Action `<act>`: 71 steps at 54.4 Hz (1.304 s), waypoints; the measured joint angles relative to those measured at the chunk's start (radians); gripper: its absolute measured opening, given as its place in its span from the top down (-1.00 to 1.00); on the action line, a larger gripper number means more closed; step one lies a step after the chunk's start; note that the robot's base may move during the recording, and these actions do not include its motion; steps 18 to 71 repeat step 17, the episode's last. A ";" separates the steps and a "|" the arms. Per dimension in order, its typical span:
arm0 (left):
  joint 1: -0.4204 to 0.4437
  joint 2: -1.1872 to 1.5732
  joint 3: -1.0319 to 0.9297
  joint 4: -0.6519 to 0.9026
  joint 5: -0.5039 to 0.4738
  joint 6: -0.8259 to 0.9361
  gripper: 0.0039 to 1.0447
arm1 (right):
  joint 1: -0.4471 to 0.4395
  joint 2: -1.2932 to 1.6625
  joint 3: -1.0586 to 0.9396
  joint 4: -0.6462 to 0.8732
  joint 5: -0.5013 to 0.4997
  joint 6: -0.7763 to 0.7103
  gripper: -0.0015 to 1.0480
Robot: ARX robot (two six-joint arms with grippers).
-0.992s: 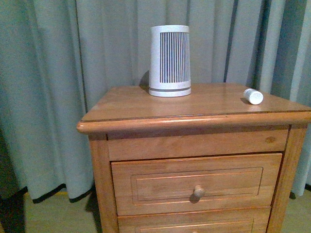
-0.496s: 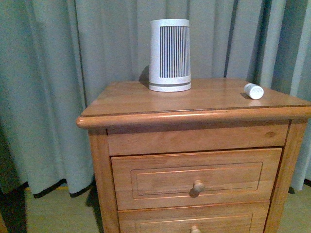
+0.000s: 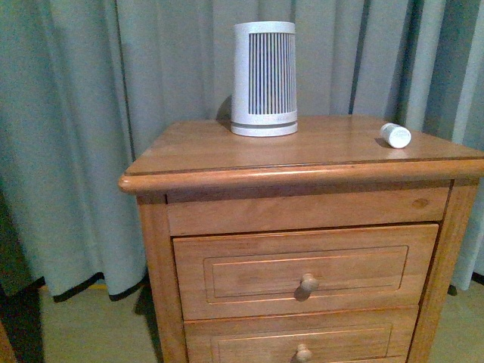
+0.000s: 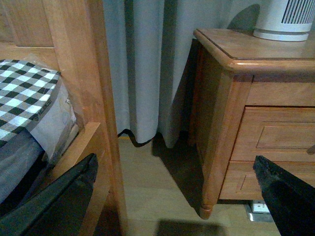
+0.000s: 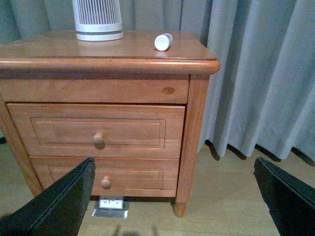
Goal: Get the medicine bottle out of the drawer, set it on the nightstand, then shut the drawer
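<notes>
One medicine bottle (image 3: 395, 135) lies on the nightstand (image 3: 227, 151); two drawers shut; both grippers wide.

Through the front camera I see pale grey-green curtains (image 3: 83, 151) hanging in folds across the whole back, their dark hems reaching a light wooden floor (image 5: 231, 196). My left wrist feed shows a wooden bed frame (image 4: 98, 98) with checked bedding (image 4: 24, 93).

Lighting is dim, even and cool. The nightstand (image 3: 227, 147) top shows soft glare; shadows fall leftward. Focus is slightly soft.
</notes>
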 joint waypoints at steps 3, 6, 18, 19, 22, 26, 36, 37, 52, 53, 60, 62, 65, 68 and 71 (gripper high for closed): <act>0.000 0.000 0.000 0.000 0.000 0.000 -0.87 | 0.000 0.000 0.000 0.000 0.000 0.000 -0.87; 0.000 0.000 0.000 0.000 0.000 0.000 -0.87 | 0.000 0.000 0.000 0.000 0.000 0.000 -0.87; 0.000 0.000 0.000 0.000 0.000 0.000 -0.87 | 0.000 0.000 0.000 0.000 0.000 0.000 -0.87; 0.000 0.000 0.000 0.000 0.000 0.000 -0.87 | 0.000 0.000 0.000 0.000 0.000 0.000 -0.87; 0.000 0.000 0.000 0.000 0.000 0.000 -0.87 | 0.000 0.000 0.000 0.000 0.000 0.000 -0.87; 0.000 0.000 0.000 0.000 0.000 0.000 -0.87 | 0.000 0.000 0.000 0.000 0.000 0.000 -0.87; 0.000 0.000 0.000 0.000 0.000 0.000 -0.87 | 0.000 0.000 0.000 0.000 0.000 0.000 -0.87; 0.000 0.000 0.000 0.000 0.000 0.000 -0.87 | 0.000 0.000 0.000 0.000 0.000 0.000 -0.87; 0.000 0.000 0.000 0.000 0.000 0.000 -0.87 | 0.000 0.000 0.000 0.000 0.000 0.000 -0.87; 0.000 0.000 0.000 0.000 0.000 0.000 -0.87 | 0.000 0.000 0.000 0.000 0.000 0.000 -0.87; 0.000 0.000 0.000 0.000 0.000 0.000 -0.87 | 0.000 0.000 0.000 0.000 0.000 0.000 -0.87; 0.000 0.000 0.000 0.000 0.000 0.000 -0.87 | 0.000 0.000 0.000 0.000 0.000 0.000 -0.87; 0.000 0.000 0.000 0.000 0.000 0.000 -0.87 | 0.000 0.000 0.000 0.000 0.000 0.000 -0.87; 0.000 0.000 0.000 0.000 0.000 0.000 -0.87 | 0.000 0.000 0.000 0.000 0.000 0.000 -0.87; 0.000 0.000 0.000 0.000 0.000 0.000 -0.87 | 0.000 0.000 0.000 0.000 0.000 0.000 -0.87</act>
